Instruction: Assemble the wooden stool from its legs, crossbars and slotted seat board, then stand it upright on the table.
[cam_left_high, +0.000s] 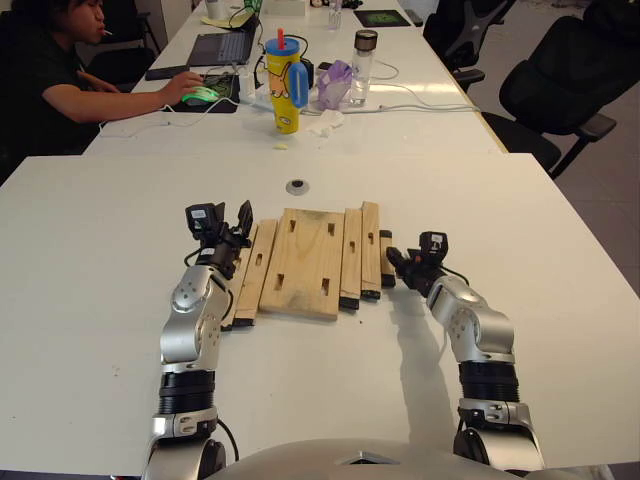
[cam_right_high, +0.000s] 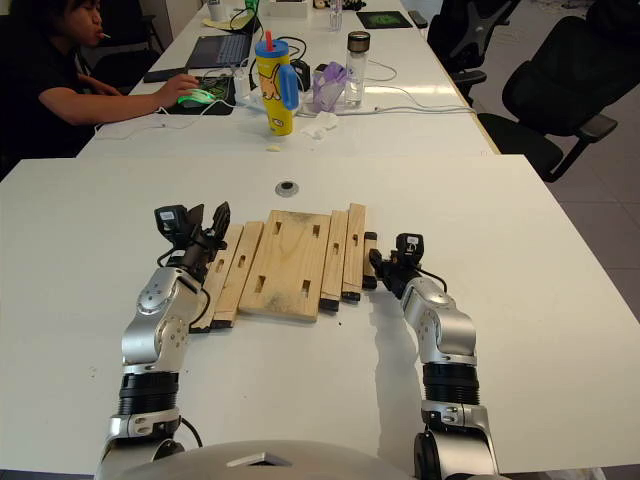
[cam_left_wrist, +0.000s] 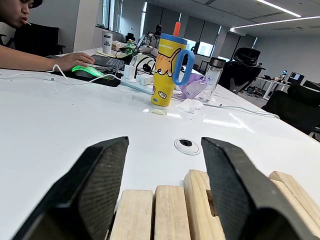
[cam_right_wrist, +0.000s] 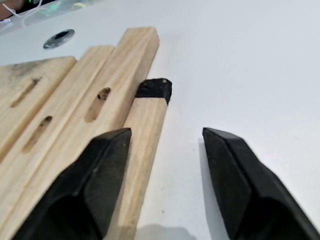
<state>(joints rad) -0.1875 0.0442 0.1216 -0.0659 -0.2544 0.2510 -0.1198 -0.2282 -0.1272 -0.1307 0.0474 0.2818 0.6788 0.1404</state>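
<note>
Seat board (cam_left_high: 305, 262) lies flat at frame centre, w/ slats touching both sides. Near: L gripper (cam_left_high: 236, 230) spread open over left slats (cam_left_high: 252, 272); R gripper (cam_left_high: 397, 264) open, empty, beside black-tipped right slats (cam_left_high: 365, 250). Beyond: table grommet (cam_left_high: 297, 186), then yellow cup (cam_left_high: 284, 88) upper centre.

leftmost wooden piece (cam_left_high: 243, 300): partly hidden by left arm (cam_left_high: 195, 320) | seat board (cam_right_wrist: 22, 87): fully in view

A long white worktop (cam_left_high: 90, 300) with a round grey cable grommet (cam_left_high: 297, 187) adjoins a second white desk (cam_left_high: 420, 125). Black office chairs (cam_left_high: 560, 85) stand on grey floor (cam_left_high: 615, 190). Ceiling strip lights (cam_left_wrist: 285, 7) glow overhead.
</note>
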